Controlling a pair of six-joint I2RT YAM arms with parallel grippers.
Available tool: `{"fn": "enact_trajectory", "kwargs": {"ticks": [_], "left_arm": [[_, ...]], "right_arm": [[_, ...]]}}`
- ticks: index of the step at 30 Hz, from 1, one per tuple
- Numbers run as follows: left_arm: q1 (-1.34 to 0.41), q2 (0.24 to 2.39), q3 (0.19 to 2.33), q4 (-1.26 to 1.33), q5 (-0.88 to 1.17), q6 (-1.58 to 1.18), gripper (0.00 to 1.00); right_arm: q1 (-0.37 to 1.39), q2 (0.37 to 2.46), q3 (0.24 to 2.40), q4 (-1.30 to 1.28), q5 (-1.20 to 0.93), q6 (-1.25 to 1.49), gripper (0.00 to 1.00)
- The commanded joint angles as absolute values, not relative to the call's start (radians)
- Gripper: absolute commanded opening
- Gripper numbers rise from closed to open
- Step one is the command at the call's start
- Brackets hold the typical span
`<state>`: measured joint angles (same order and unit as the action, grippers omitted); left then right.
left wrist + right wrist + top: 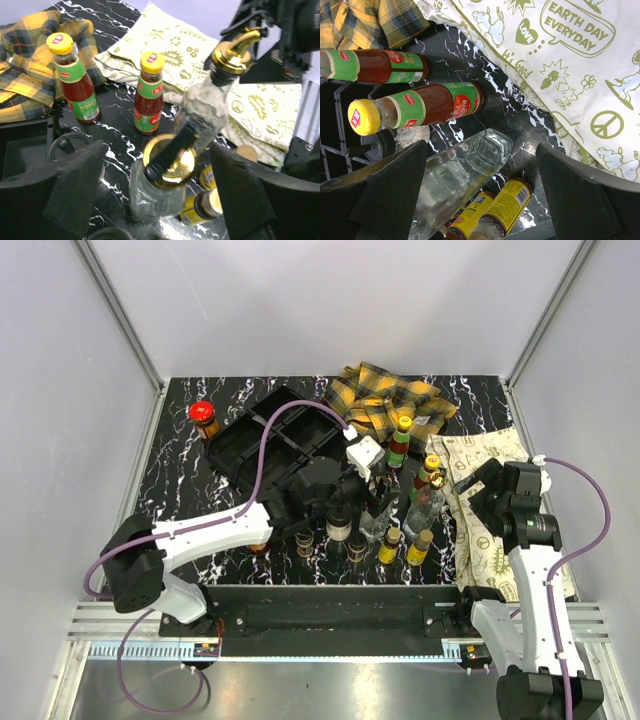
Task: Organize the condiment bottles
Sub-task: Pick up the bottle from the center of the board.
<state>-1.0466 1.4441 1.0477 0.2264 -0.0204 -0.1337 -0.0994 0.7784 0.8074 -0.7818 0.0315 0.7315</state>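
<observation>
My left gripper [157,192] hangs open over a clear glass bottle [165,185] with a gold collar and black spout, one finger on each side with gaps. A second clear bottle [210,105] with a gold spout stands just behind. Two yellow-capped sauce bottles [149,92] [75,75] stand further back, and small yellow-labelled jars [200,210] are beside the bottle. My right gripper [487,195] is open, empty and short of the clear bottle [465,175]. From above, the bottles cluster mid-table [390,530], and a red-lidded jar [203,418] stands far left.
A black divided tray [262,445] lies left of the cluster, under my left arm. A yellow plaid cloth [385,395] is bunched at the back. A white printed cloth [490,530] covers the right side under my right arm. Grey walls enclose the table.
</observation>
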Motion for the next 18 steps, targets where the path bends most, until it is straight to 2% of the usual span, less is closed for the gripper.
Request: {"fn": "enact_trajectory", "kwargs": {"ticks": [1, 7, 8, 9, 11, 12, 15, 16, 18], "left_arm": [[-1.051, 1.465, 1.092, 0.336, -0.081, -0.153, 0.81], [-1.052, 1.479, 1.080, 0.350, -0.087, -0.169, 0.61], [-1.052, 1.479, 1.075, 0.353, -0.087, -0.172, 0.56], [-1.052, 1.479, 1.074, 0.353, -0.087, -0.173, 0.47], [-1.052, 1.479, 1.072, 0.351, -0.086, -0.176, 0.38], [-1.052, 1.477, 1.075, 0.347, -0.086, -0.179, 0.27], [-1.054, 1.471, 1.081, 0.337, -0.087, -0.189, 0.12], [-1.054, 1.468, 1.084, 0.334, -0.087, -0.186, 0.02], [-1.058, 1.462, 1.097, 0.330, -0.094, -0.178, 0.00]], "right_arm": [[-0.104, 0.755, 0.824, -0.741, 0.018, 0.747, 1.00], [-0.104, 0.756, 0.824, -0.739, 0.025, 0.750, 1.00], [-0.104, 0.755, 0.824, -0.741, 0.025, 0.750, 1.00], [-0.104, 0.752, 0.824, -0.741, 0.026, 0.750, 1.00], [-0.104, 0.749, 0.822, -0.744, 0.029, 0.752, 1.00], [-0.104, 0.747, 0.822, -0.742, 0.029, 0.750, 1.00], [-0.104, 0.741, 0.822, -0.744, 0.035, 0.755, 0.99], [-0.104, 0.741, 0.822, -0.745, 0.035, 0.756, 1.00], [-0.104, 0.738, 0.824, -0.747, 0.035, 0.756, 1.00]]}}
